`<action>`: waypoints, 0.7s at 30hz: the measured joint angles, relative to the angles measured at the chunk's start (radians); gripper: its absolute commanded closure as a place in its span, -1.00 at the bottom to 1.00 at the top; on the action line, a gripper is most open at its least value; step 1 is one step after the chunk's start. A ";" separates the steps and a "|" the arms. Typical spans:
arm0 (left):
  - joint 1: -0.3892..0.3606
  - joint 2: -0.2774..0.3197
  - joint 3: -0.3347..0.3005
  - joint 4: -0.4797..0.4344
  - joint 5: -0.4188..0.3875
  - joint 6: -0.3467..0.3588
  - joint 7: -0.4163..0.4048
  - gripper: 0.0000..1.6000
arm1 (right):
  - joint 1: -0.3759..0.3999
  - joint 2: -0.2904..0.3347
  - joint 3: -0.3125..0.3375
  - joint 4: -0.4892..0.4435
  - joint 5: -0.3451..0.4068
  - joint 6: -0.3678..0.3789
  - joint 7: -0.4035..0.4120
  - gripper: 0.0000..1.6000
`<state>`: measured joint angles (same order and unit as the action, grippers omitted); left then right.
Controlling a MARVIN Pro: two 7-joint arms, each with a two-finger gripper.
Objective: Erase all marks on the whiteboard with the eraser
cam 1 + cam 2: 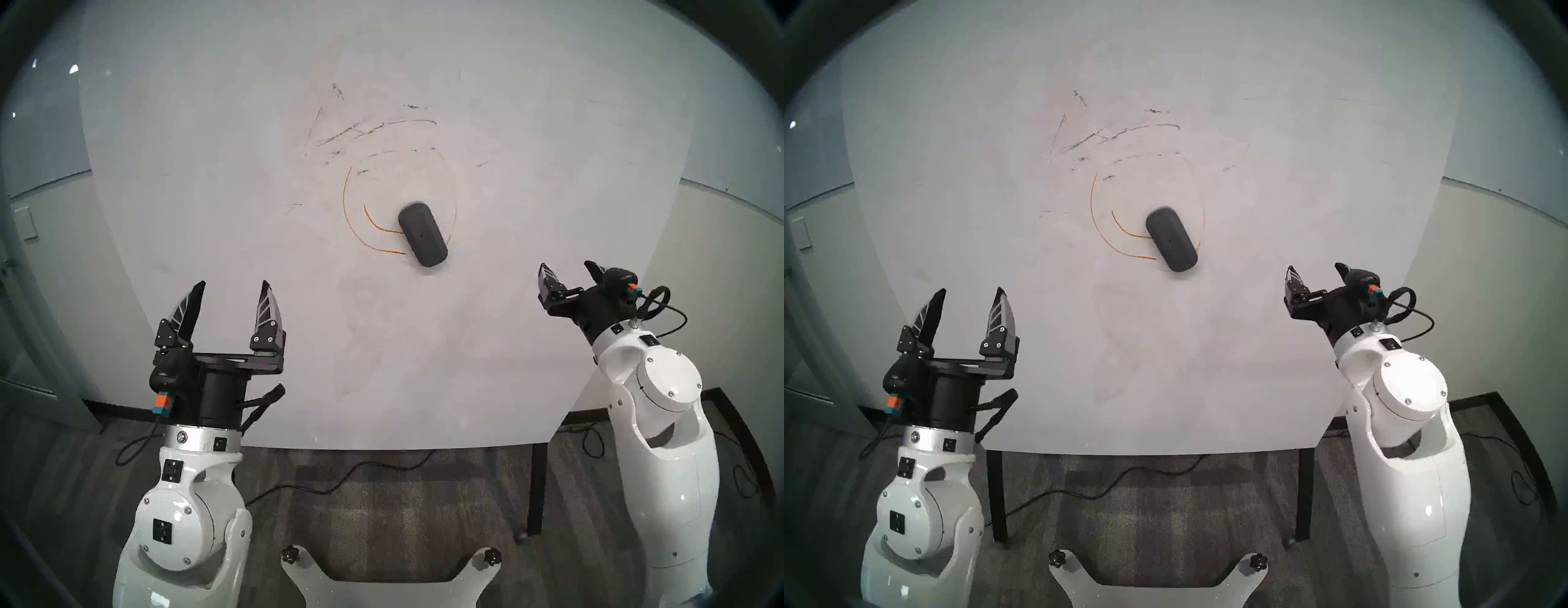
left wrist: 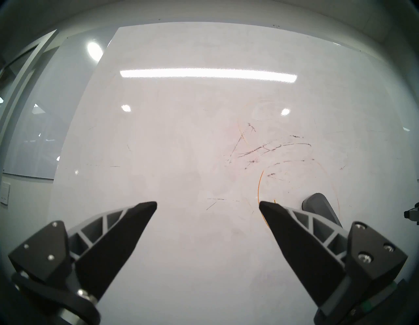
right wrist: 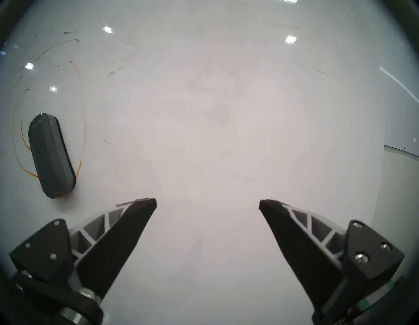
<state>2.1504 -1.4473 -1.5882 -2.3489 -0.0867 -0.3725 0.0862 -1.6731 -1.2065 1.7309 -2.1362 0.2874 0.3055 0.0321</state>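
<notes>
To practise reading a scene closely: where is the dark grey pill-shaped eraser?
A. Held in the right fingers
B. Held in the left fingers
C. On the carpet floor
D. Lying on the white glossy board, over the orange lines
D: the dark grey pill-shaped eraser lies free on the white glossy board, covering part of the orange lines.

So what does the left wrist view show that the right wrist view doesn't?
Only the left wrist view shows the long ceiling-light reflection and the whiteboard's far edge against the wall. Only the right wrist view shows the whole eraser, with orange marks curving round it. Both show scratchy black streaks, the glossy board, and an open, empty gripper: left gripper, right gripper.
</notes>
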 measured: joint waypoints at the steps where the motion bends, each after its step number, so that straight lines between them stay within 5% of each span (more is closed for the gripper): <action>1: 0.000 0.000 0.000 0.000 0.000 0.000 0.000 -1.00 | -0.003 0.000 0.002 0.000 0.002 -0.002 0.002 -1.00; 21: 0.000 0.000 0.000 0.000 0.000 0.000 0.000 -1.00 | -0.026 0.001 0.014 -0.004 0.014 -0.019 0.021 -1.00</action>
<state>2.1504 -1.4471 -1.5882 -2.3489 -0.0871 -0.3725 0.0861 -1.6990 -1.2051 1.7448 -2.1398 0.3014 0.2869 0.0534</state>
